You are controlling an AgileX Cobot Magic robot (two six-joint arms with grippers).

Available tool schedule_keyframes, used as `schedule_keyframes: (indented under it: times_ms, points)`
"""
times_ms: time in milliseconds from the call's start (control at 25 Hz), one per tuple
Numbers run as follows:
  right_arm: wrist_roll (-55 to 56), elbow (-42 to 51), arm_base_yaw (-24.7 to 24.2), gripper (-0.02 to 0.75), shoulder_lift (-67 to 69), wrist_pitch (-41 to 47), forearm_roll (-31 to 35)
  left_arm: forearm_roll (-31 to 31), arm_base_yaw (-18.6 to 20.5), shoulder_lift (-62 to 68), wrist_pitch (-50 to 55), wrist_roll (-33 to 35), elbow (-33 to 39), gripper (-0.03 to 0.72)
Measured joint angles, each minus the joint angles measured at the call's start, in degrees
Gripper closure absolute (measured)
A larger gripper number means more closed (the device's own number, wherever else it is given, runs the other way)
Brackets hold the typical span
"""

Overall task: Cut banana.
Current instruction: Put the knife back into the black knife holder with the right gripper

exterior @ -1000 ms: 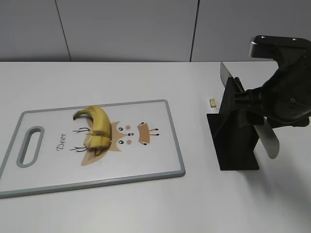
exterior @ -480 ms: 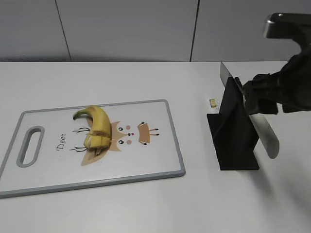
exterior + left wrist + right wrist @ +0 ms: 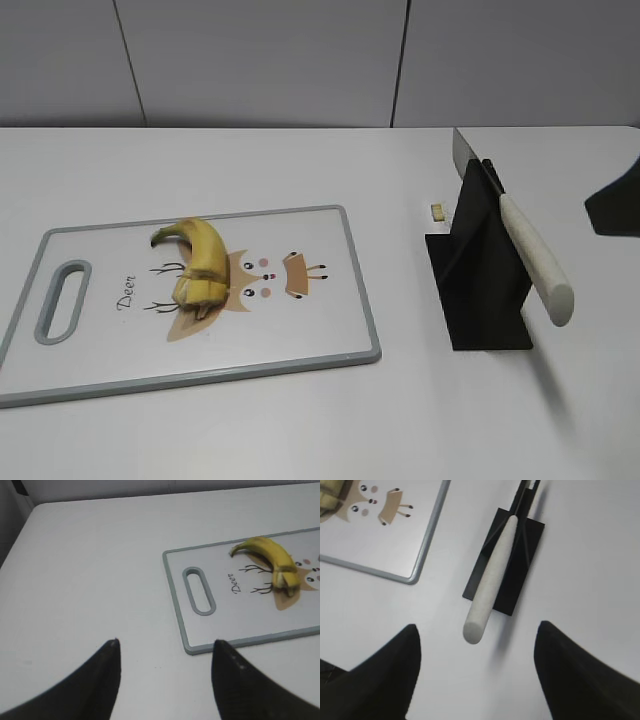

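The yellow banana (image 3: 196, 264) lies on the white cutting board (image 3: 300, 330) at the left; it also shows in the left wrist view (image 3: 270, 560). A knife with a white handle (image 3: 532, 257) rests in a black stand (image 3: 480, 280); the handle shows in the right wrist view (image 3: 490, 585). My right gripper (image 3: 477, 630) is open and empty, just behind the handle's end; only a dark part of it (image 3: 615, 205) shows at the exterior view's right edge. My left gripper (image 3: 165, 647) is open and empty over bare table left of the board.
A small pale scrap (image 3: 437, 211) lies on the table beside the stand. The board has a grey rim and a handle slot (image 3: 58, 300) at its left end. A grey wall (image 3: 300, 60) runs behind the white table.
My right arm has drawn back to the right, away from the knife handle, and has almost left the exterior view. The knife stays in its stand. The banana has not moved.
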Motion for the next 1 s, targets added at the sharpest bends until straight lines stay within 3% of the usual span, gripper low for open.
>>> schedule_keyframes:
  times_ms: [280, 560, 1000]
  points:
    - [-6.05, 6.66, 0.0, 0.193, -9.49, 1.85, 4.36, 0.0, 3.96, 0.0, 0.0, 0.0, 0.0, 0.135]
    - [-8.58, 15.22, 0.0, 0.193, -22.53, 5.1, 4.42, 0.0, 4.08, 0.0, 0.0, 0.0, 0.0, 0.135]
    - [-8.99, 21.34, 0.0, 0.193, -42.52, 9.42, 4.42, 0.0, 4.1, 0.0, -0.01, 0.0, 0.0, 0.135]
